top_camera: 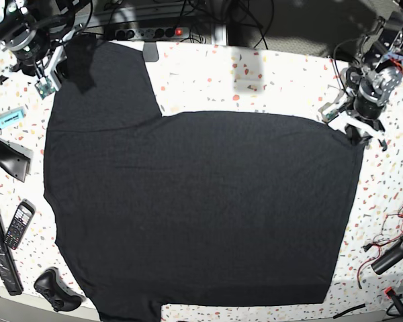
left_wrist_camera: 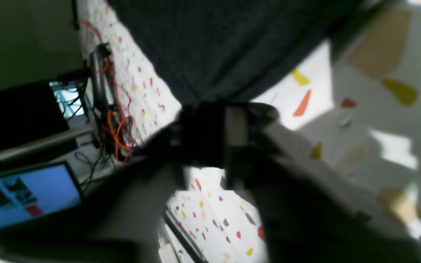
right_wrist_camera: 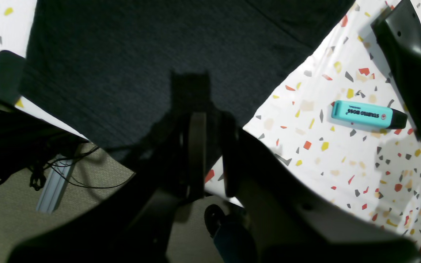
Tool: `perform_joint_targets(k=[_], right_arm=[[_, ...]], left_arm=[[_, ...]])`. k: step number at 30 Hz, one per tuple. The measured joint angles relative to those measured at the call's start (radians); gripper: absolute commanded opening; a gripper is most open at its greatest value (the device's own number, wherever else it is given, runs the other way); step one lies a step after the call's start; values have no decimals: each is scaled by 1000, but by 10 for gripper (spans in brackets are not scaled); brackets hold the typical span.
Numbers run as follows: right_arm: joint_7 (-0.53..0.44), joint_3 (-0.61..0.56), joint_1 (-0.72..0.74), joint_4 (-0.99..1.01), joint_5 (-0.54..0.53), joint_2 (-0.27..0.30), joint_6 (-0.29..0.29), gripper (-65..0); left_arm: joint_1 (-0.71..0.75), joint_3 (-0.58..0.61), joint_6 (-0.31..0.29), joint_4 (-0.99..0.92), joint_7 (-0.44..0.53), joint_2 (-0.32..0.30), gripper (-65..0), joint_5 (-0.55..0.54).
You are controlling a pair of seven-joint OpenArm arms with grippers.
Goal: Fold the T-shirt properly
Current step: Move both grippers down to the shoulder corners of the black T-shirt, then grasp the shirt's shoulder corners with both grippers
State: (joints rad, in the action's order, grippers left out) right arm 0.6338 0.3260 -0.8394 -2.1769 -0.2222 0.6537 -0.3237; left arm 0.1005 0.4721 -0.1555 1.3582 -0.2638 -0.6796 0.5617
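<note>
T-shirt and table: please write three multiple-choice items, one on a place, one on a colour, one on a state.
1. Where is the highlighter?
A. beside the T-shirt, on the table
B. on the T-shirt
C. in a gripper

2. What colour is the highlighter's body?
A. red
B. turquoise
C. white

3. How are the left gripper jaws?
A. wide open
B. off the table
C. shut on the T-shirt's corner

Key: 1 A, it lies on bare tabletop; 2 B, the right wrist view shows turquoise; 3 C, cloth gathers into them.
</note>
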Motion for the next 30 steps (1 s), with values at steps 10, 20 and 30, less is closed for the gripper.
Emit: perform_joint_targets(k=[10, 20, 30], right_arm=[[23, 0, 0, 0, 32, 1, 0, -562], [62, -1, -8, 0, 229, 89, -71, -333], [-86, -17, -9, 166, 423, 121, -78, -336]], left_arm=[[-5, 0, -1, 3, -85, 0, -650, -77], [-5, 0, 2, 5, -107, 1, -650, -79], [-7, 0, 5, 5, -129, 6, -650, -76]])
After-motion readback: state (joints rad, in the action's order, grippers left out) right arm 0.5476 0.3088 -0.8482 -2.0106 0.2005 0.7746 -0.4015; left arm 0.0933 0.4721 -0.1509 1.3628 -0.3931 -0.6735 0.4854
